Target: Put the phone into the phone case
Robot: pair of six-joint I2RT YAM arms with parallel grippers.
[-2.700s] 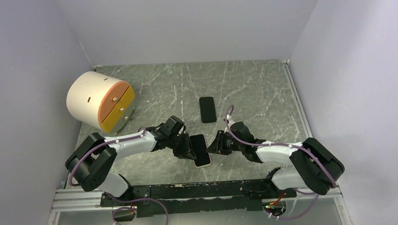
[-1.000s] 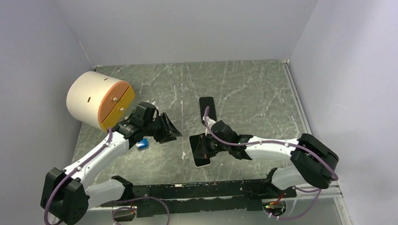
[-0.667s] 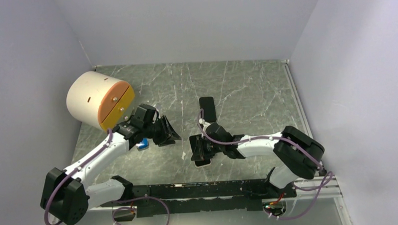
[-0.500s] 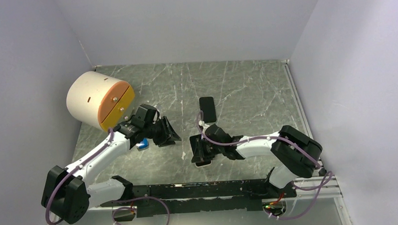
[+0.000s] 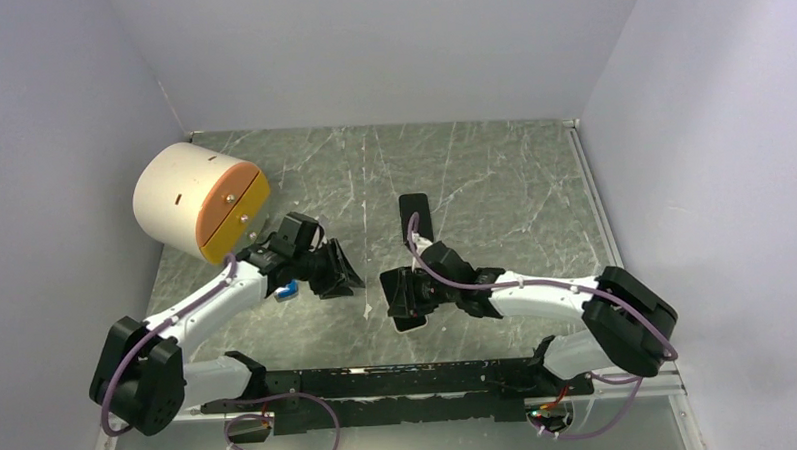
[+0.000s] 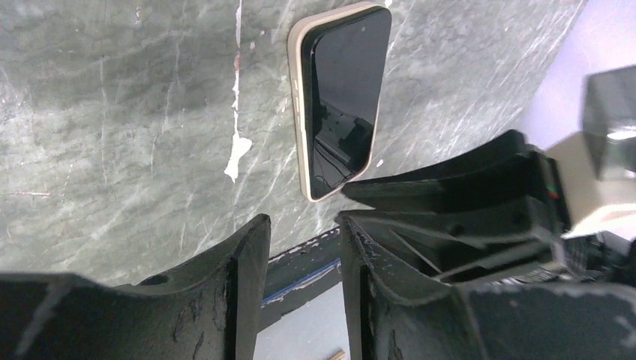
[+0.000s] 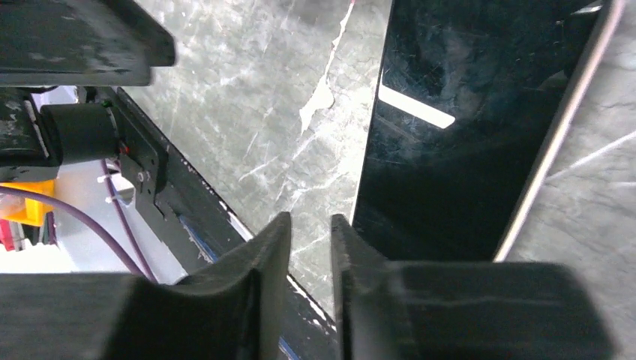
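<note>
The black phone (image 6: 345, 82) lies face up inside the pale beige phone case (image 6: 295, 75) on the marble table, near the front middle. In the top view the case's far and near ends show past my right gripper (image 5: 397, 293). This gripper hovers low over the phone's left edge (image 7: 450, 127), with the case rim (image 7: 559, 131) along the far side. The right gripper (image 7: 310, 225) stands open by a narrow gap, with bare table showing through. To the left of the phone, the left gripper (image 5: 344, 277) is apart from it. In its wrist view the left gripper (image 6: 304, 225) is open and holds nothing.
A second black phone (image 5: 415, 217) lies bare further back. A white drum with an orange face (image 5: 189, 202) stands at the back left. A small blue item (image 5: 287, 288) lies under the left arm. The black base rail (image 5: 380, 381) runs along the near edge. Walls close in on both sides.
The left gripper left the cased phone, swung back left, then drifted slightly toward it. The right gripper stayed over the phone's left edge and its jaws parted a little.
</note>
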